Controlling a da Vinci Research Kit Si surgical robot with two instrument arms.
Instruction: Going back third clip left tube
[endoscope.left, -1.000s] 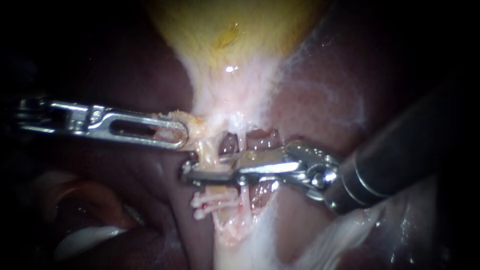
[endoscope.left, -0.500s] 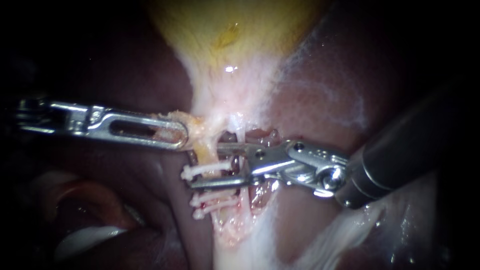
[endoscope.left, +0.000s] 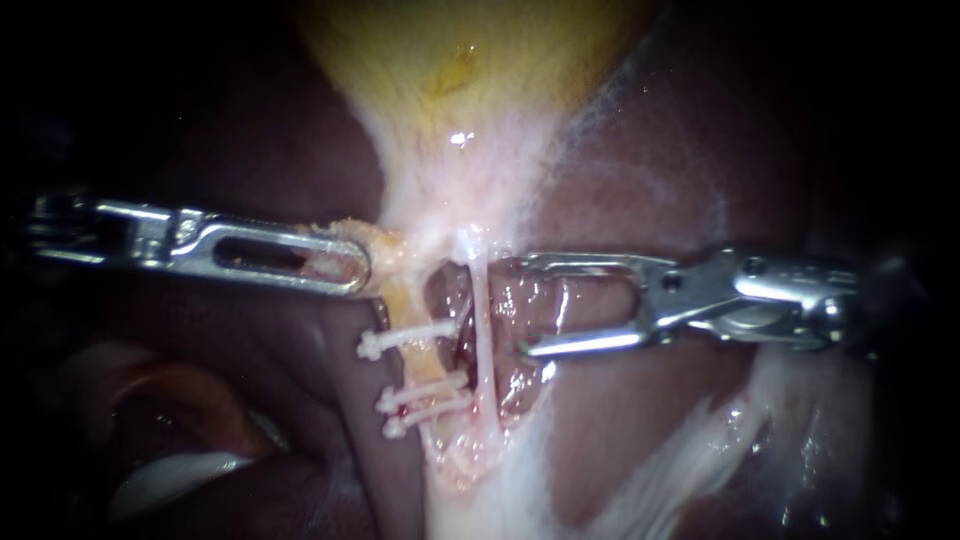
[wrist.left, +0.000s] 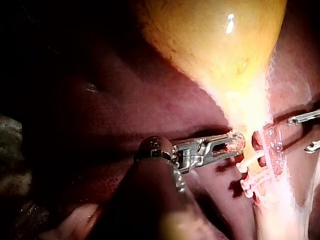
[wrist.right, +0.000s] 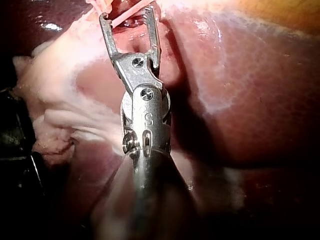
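Three white clips cross the yellowish left tube (endoscope.left: 405, 300): the upper clip (endoscope.left: 404, 336) stands alone, with two lower clips (endoscope.left: 424, 403) close together beneath it. The thin pale right tube (endoscope.left: 481, 330) runs beside them. My right instrument (endoscope.left: 527, 306) is to the right of both tubes, its jaws open and empty, also seen in the right wrist view (wrist.right: 126, 14). My left instrument (endoscope.left: 340, 262) has its slotted jaws shut on yellowish tissue at the neck of the gallbladder (endoscope.left: 450, 60), and the left wrist view (wrist.left: 232, 145) shows that hold too.
Dark red liver (endoscope.left: 650, 150) lies on both sides of the tubes. Raw reddish tissue (endoscope.left: 520, 300) lies in the opened window between the tubes and my right instrument. White membrane (endoscope.left: 660, 470) spreads at lower right.
My right instrument's jaws opened off the left tube, leaving the upper clip on it, and drew back to the right. My left instrument kept its hold.
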